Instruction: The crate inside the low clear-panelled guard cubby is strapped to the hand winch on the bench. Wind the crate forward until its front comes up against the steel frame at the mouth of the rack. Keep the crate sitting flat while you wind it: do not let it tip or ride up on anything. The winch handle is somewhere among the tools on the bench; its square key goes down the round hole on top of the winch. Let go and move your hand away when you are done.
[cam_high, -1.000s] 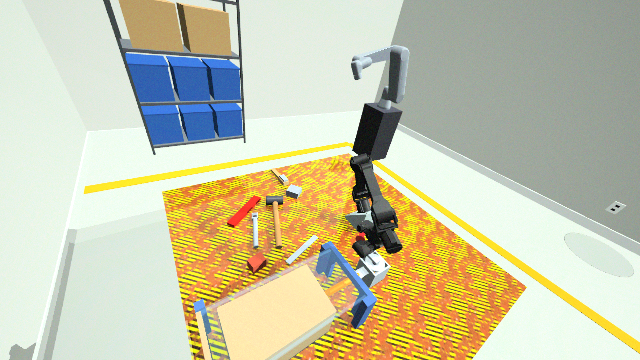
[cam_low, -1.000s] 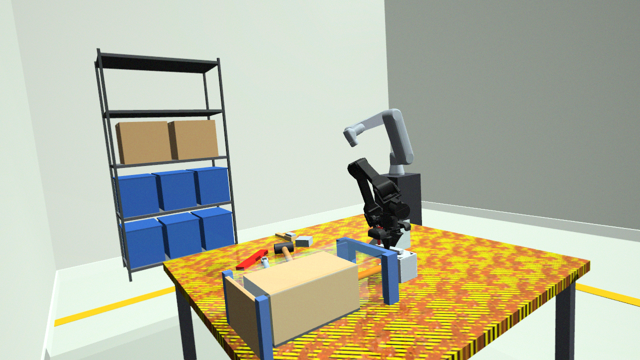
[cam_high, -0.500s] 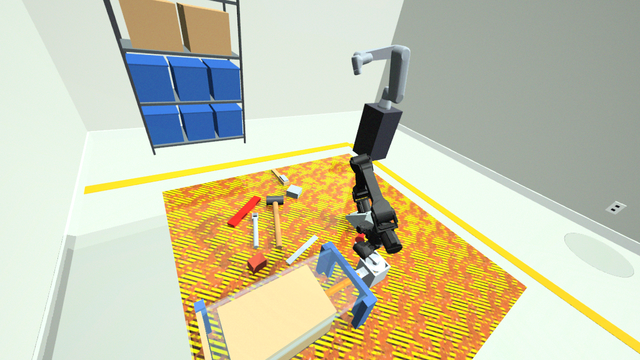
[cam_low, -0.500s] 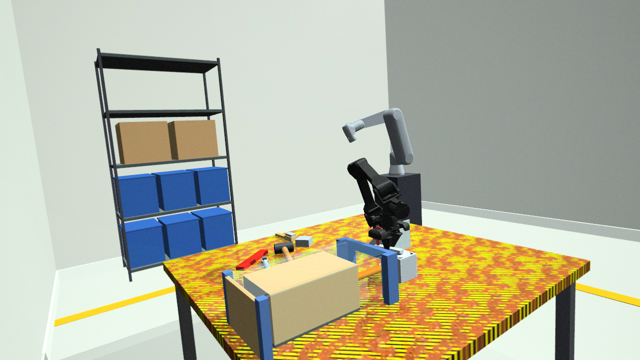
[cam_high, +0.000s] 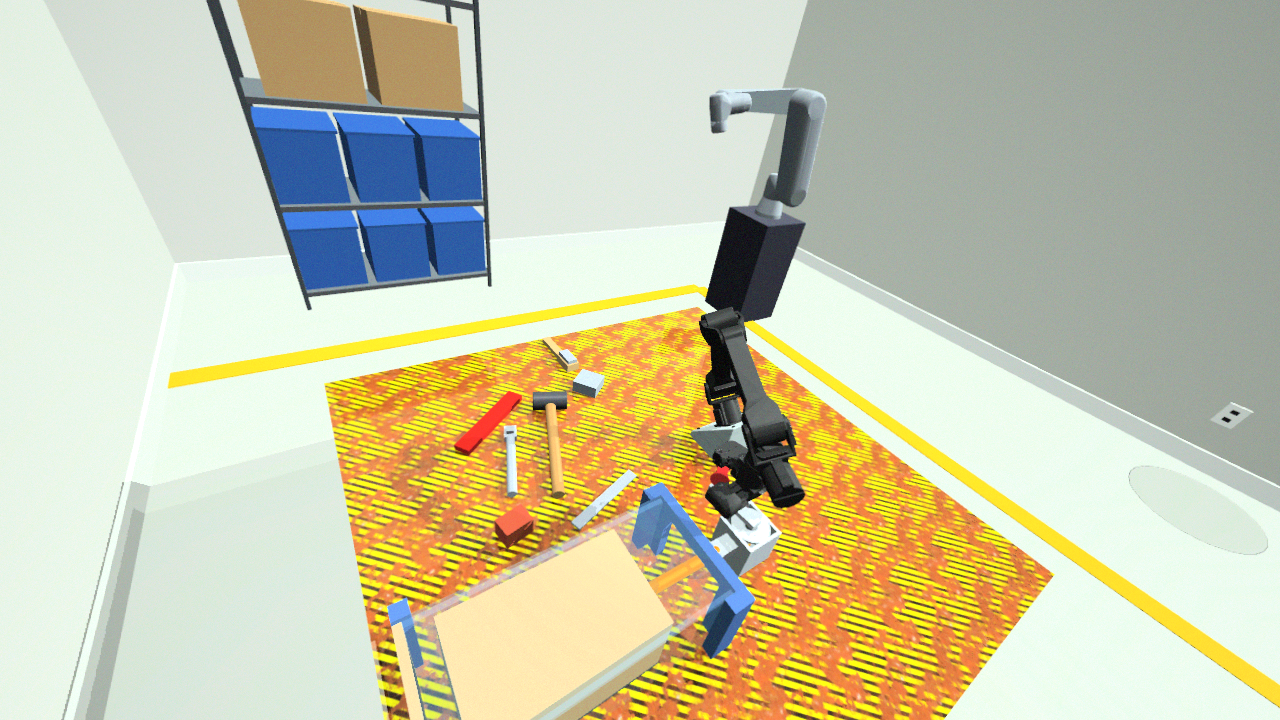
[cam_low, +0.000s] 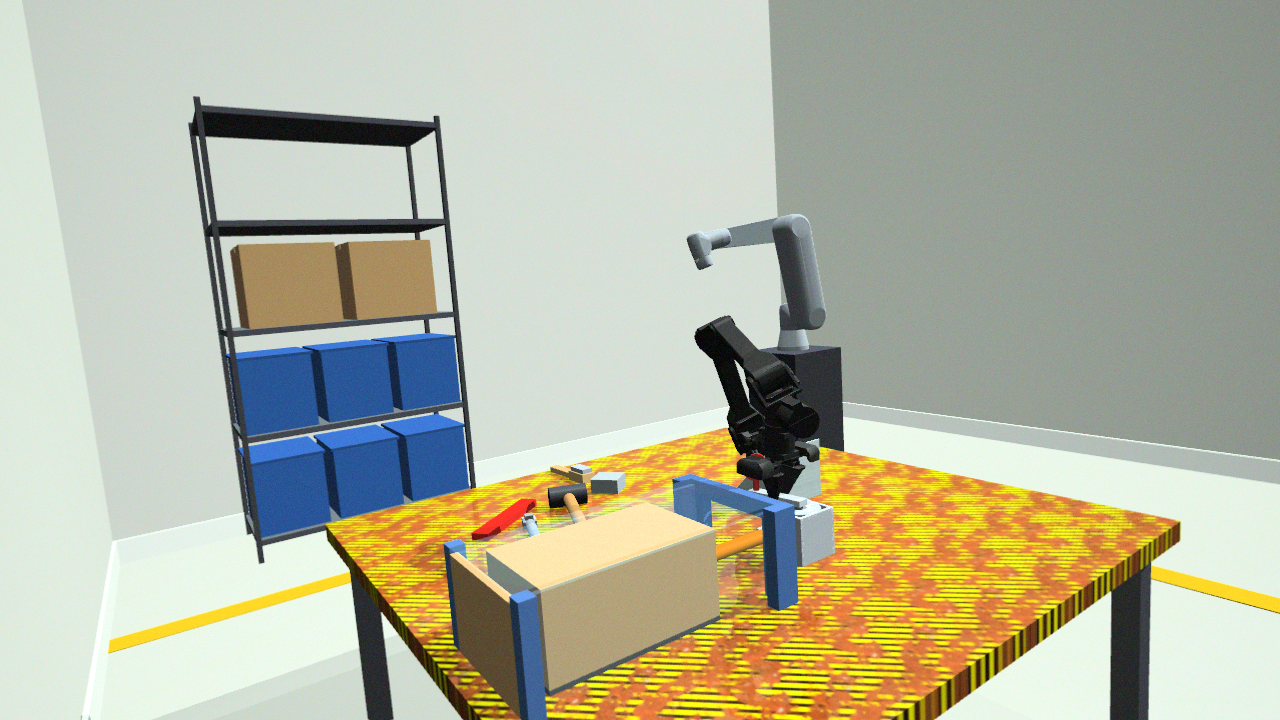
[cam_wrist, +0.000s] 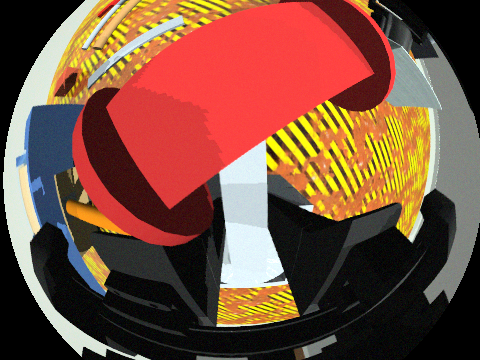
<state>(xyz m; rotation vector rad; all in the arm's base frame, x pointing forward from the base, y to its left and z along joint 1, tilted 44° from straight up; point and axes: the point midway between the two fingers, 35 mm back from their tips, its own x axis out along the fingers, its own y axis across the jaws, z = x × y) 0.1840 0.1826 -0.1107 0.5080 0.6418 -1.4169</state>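
Note:
The tan crate (cam_high: 554, 617) (cam_low: 626, 600) sits flat in the clear-panelled cubby. An orange strap (cam_high: 677, 574) (cam_low: 738, 545) (cam_wrist: 92, 215) runs from its front through the blue frame (cam_high: 742, 596) (cam_low: 781, 559) (cam_wrist: 50, 145) to the pale winch (cam_high: 754, 553) (cam_low: 816, 537). A gap shows between crate front and frame. My gripper (cam_high: 741, 506) (cam_low: 776, 490) (cam_wrist: 244, 202) is low over the winch top, shut on the winch handle, whose grey arm (cam_wrist: 245, 200) stands between the fingers. The handle's red grip (cam_wrist: 240, 85) (cam_high: 719, 475) is beside the fingers. The key end and hole are hidden.
A grey bar (cam_high: 604, 498), red block (cam_high: 513, 525), mallet (cam_high: 554, 447), wrench (cam_high: 511, 461) and red bar (cam_high: 488, 422) lie left of the winch. A grey slanted plate (cam_high: 716, 438) stands behind the gripper. Another arm (cam_high: 799, 147) stands beyond the bench.

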